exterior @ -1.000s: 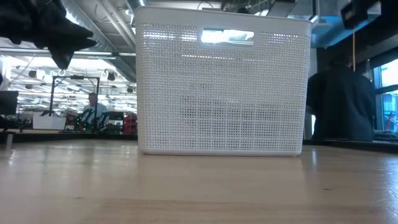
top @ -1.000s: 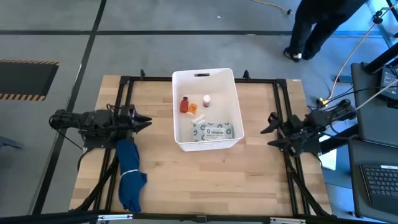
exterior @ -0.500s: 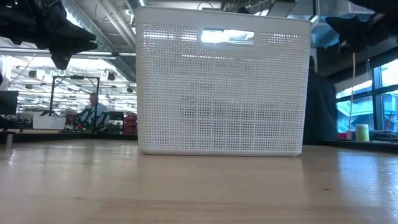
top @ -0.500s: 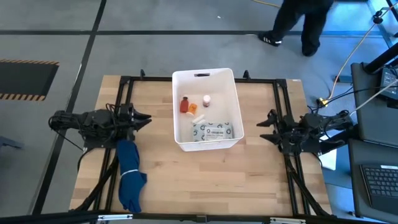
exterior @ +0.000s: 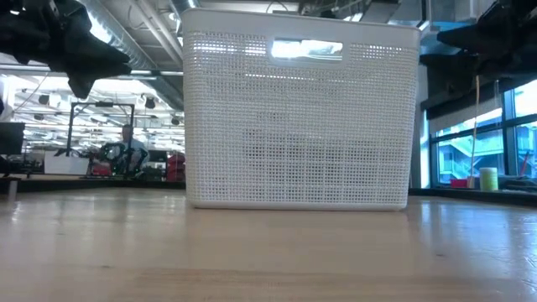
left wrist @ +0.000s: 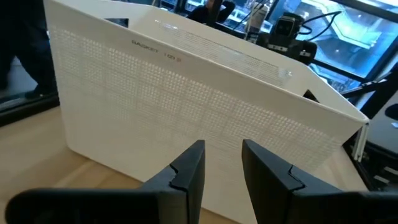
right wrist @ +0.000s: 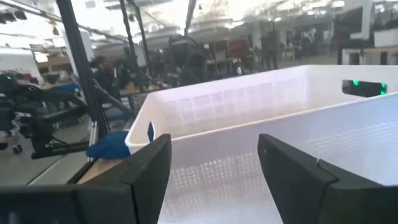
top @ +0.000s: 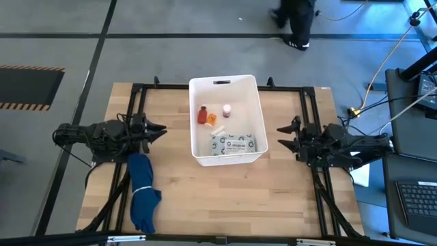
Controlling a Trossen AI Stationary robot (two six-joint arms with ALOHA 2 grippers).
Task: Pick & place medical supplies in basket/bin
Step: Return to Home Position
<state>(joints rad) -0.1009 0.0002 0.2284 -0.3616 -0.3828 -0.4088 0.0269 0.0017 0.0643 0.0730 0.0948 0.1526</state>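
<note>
Right arm [top: 341, 145] now nearer the white bin [top: 193, 123], jaws wide apart; left arm [top: 102, 135] opposite, jaws slightly apart.

Even overhead light falls on the white bin [top: 193, 130] and the wooden table [top: 273, 198] around it in the high view, with only faint, thin shadows beside the bin's walls. In the low view the bin is backlit. Light glows through its handle slot [exterior: 305, 49], a brightly lit ceiling [exterior: 50, 88] shows left of the bin, and windows [exterior: 470, 138] shine to its right. In the right wrist view, glare washes out the room behind the bin.
</note>
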